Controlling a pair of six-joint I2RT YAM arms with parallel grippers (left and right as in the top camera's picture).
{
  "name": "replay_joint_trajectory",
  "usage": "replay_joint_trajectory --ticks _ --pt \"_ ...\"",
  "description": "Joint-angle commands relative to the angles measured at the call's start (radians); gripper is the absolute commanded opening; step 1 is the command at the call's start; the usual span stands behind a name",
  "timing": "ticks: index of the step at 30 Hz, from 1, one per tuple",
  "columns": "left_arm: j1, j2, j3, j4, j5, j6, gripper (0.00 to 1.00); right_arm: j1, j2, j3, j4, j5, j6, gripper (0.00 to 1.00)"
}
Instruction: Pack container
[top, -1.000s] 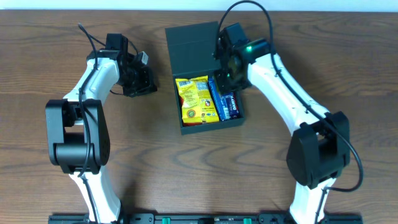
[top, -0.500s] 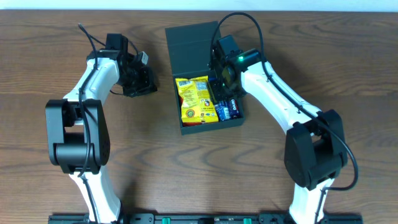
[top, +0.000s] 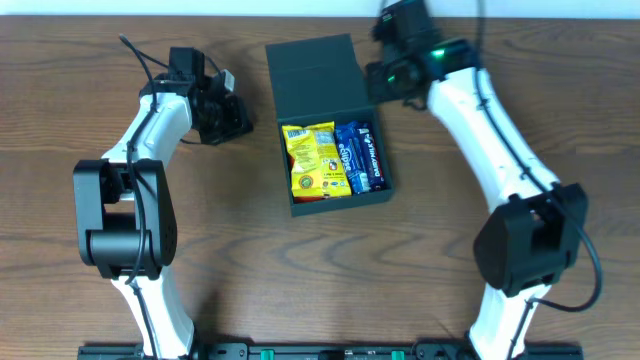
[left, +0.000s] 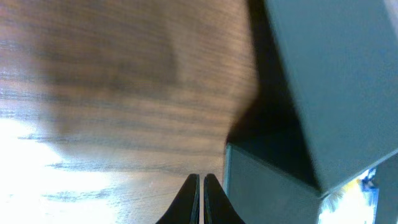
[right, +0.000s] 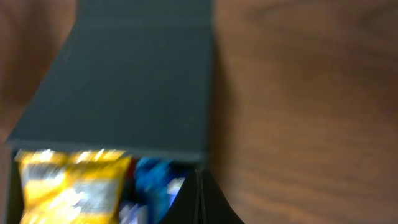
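The dark teal-green container (top: 340, 202) sits mid-table with its flap lid (top: 315, 78) open and leaning back. Inside lie a yellow snack packet (top: 313, 158) and blue packets (top: 360, 155). My right gripper (top: 378, 78) is shut and empty, at the lid's right edge near the back. In the right wrist view (right: 198, 186) its tips hover over the container's right side, with the lid (right: 130, 81) ahead and the yellow packet (right: 68, 180) below. My left gripper (top: 240, 120) is shut and empty, left of the container. In the left wrist view (left: 202, 186) its tips sit beside the container wall (left: 267, 186).
The brown wooden table (top: 200, 250) spreads around the container. Its far edge runs along the top of the overhead view, just behind both arms.
My right gripper has lifted out of the container and moved back and to the right, to beside the lid. The blue packets now lie uncovered inside. My left gripper has shifted slightly back.
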Motion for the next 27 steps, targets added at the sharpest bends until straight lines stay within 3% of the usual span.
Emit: replay_joint_trajectory --ticks 1,8,16,21,27 --pt "0.000 0.015 0.010 0.048 -0.002 -0.148 0.06 -0.090 0.063 -0.015 0.031 -0.105 0.013 0.01" --pt "0.000 0.016 0.010 0.092 -0.002 -0.213 0.06 -0.159 0.233 -0.015 0.056 -0.355 0.030 0.01" --pt "0.000 0.016 0.011 0.091 0.002 -0.224 0.06 -0.133 0.319 -0.015 0.054 -0.483 0.029 0.01" --pt "0.000 0.016 0.010 0.090 0.009 -0.224 0.06 -0.101 0.321 -0.015 -0.126 -0.473 -0.001 0.01" --pt "0.000 0.016 0.010 0.090 0.008 -0.224 0.06 -0.098 0.321 -0.014 -0.221 -0.474 -0.009 0.02"
